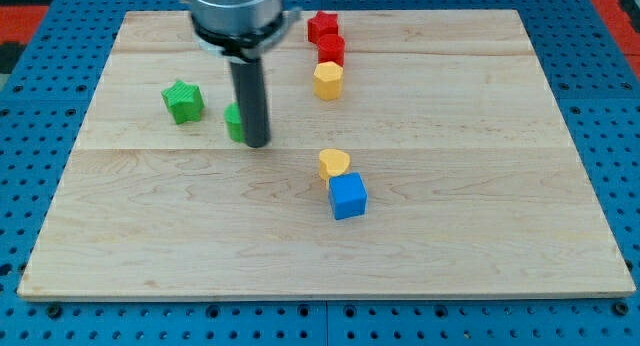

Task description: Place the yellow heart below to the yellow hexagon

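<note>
The yellow heart [334,163] lies near the board's middle, touching the blue cube [348,196] just below it. The yellow hexagon [328,80] sits toward the view's top, directly above the heart with a wide gap between them. My tip [257,143] rests on the board to the left of the heart and below-left of the hexagon. The rod hides the right part of a green block [234,122] right beside it.
A red block [331,50] touches the hexagon's top, with a red star [322,27] above it. A green star [183,101] lies at the left. The wooden board [480,236] sits on a blue pegboard.
</note>
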Robot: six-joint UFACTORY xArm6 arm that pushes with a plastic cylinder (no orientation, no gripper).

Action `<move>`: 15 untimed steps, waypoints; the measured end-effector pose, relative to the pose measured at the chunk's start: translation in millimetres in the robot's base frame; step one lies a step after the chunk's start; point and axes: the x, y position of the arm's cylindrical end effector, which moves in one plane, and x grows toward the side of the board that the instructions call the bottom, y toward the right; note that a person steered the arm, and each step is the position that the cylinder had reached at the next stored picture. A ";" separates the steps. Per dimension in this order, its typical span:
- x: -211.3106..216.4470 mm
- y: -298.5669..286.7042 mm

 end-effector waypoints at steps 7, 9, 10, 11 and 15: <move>46.7 118.8; 46.0 142.3; 6.4 128.2; -18.1 115.5; -39.8 126.7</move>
